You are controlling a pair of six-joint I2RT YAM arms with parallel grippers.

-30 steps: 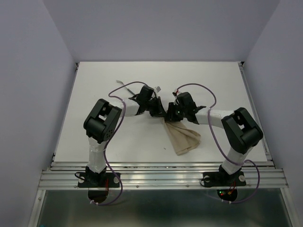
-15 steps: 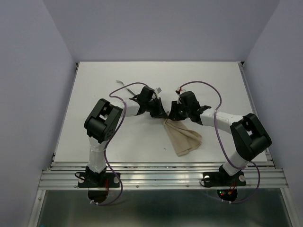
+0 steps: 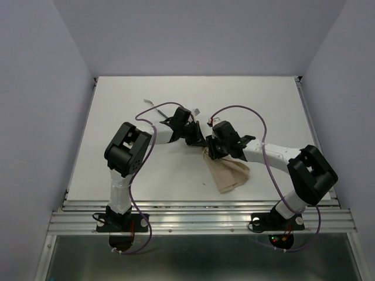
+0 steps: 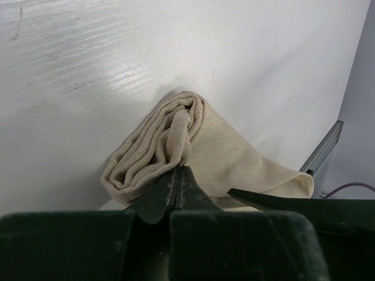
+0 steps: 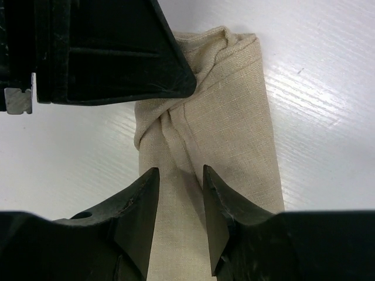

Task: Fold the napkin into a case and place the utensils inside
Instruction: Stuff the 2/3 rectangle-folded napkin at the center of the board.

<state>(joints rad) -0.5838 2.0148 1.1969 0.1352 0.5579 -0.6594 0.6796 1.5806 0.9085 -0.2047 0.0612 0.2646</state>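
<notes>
Folding judged underway: napkin (image 3: pixel 227 172) is pinched by left hand (image 4: pixel 177 172); right hand (image 5: pixel 180 175) is spread astride crease; closing needed next.

Bright, even overhead light. Glare streaks the table (image 4: pixel 88 70) beyond the left gripper (image 4: pixel 177 174); soft shadow edges the napkin (image 4: pixel 225 152) there.
</notes>
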